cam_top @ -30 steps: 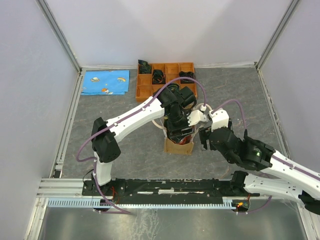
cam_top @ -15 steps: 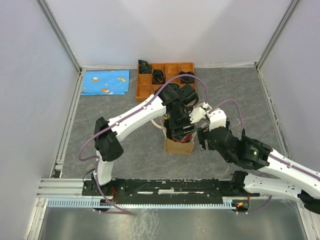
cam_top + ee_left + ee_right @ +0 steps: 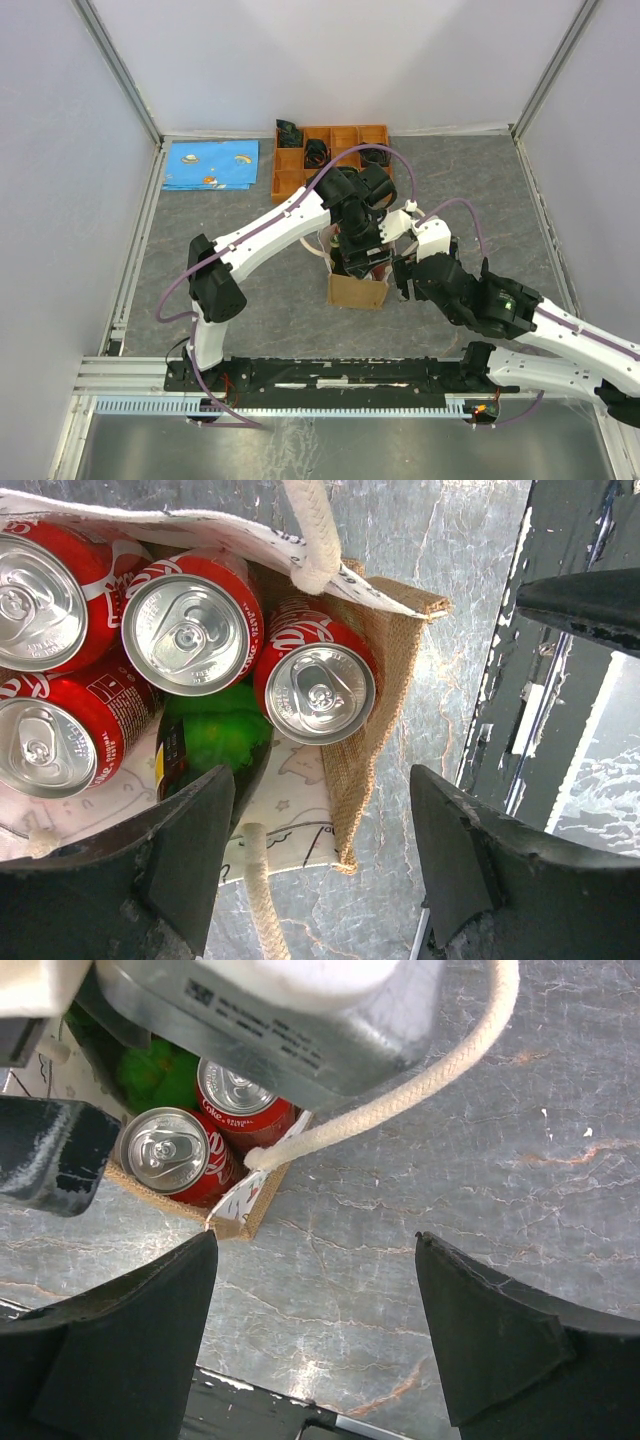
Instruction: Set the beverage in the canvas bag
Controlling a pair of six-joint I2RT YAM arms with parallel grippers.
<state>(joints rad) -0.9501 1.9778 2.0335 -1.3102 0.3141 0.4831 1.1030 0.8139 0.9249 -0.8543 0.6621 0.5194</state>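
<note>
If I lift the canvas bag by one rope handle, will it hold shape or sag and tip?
Probably sags: the canvas bag has cloth walls bowing around its load. Likely heavy: four red cans and a green container fill it. One rope handle would likely tilt it.

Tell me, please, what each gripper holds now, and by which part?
Nothing. The left gripper is open above the canvas bag, and the right gripper is open beside it.

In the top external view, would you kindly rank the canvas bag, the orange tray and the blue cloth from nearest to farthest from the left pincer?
From the left pincer:
1. canvas bag, directly beneath it.
2. orange tray, behind, toward the back wall.
3. blue cloth, back-left corner.
</note>
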